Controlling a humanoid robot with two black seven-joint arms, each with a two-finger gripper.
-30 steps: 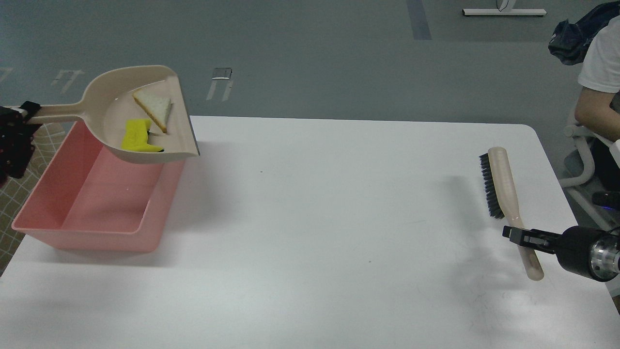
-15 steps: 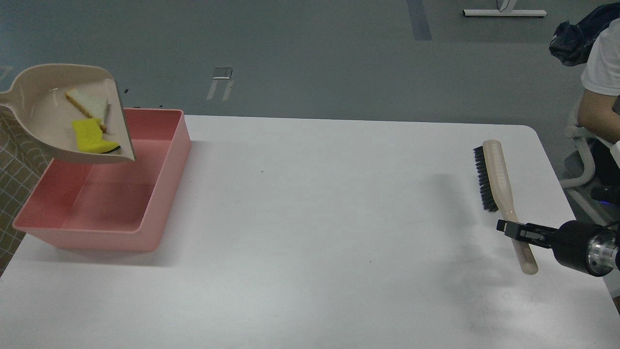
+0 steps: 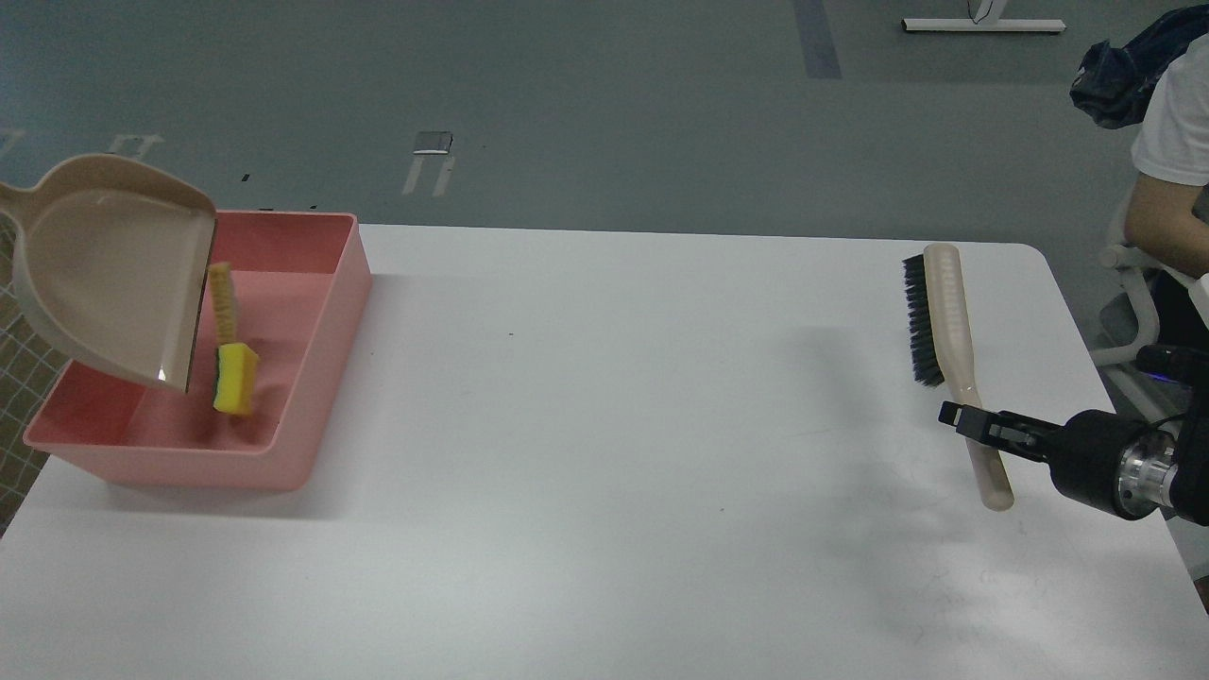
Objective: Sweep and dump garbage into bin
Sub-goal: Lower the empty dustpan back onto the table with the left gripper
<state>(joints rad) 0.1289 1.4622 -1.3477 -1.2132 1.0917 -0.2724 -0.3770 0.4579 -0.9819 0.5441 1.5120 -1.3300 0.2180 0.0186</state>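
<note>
Dustpan tipped over the pink bin, scraps inside it.

The beige dustpan [image 3: 109, 274] hangs steeply tilted above the left part of the bin [image 3: 321, 378], its pan empty. The yellow sponge chunk [image 3: 235, 379] and the thin strip [image 3: 222, 302], seen edge-on, are within the bin's walls, perhaps not yet settled. The left gripper is out of frame. The right gripper [image 3: 973, 427] is clenched on the brush [image 3: 949, 340] handle, above the white table [image 3: 614, 425].

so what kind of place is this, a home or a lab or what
Probably a lab or test room, not a home: a bare white table on a grey floor marked with tape, a seated person watching at its edge, and a staged set of pink bin, dustpan and brush.
</note>
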